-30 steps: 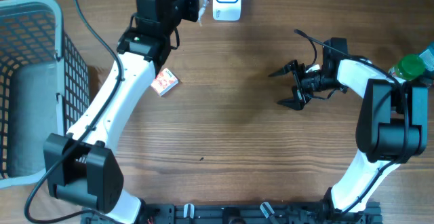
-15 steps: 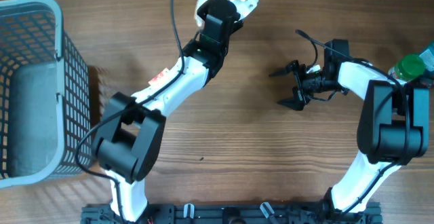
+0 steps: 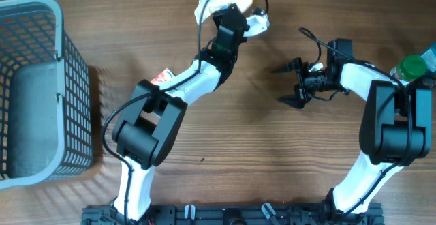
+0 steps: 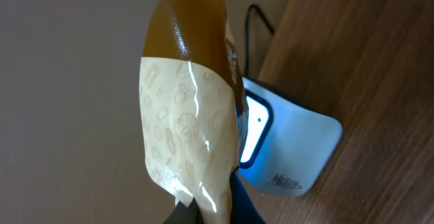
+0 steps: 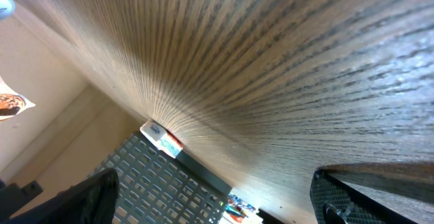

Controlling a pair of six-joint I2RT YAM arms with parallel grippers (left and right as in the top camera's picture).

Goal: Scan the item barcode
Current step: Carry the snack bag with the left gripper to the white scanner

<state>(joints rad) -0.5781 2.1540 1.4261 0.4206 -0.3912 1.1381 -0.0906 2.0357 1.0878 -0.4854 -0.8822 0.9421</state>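
Left claw rightward, tight on pouch

No legible text
A dark logo on the white plastic barcode scanner, lower centre, was too blurred to read.
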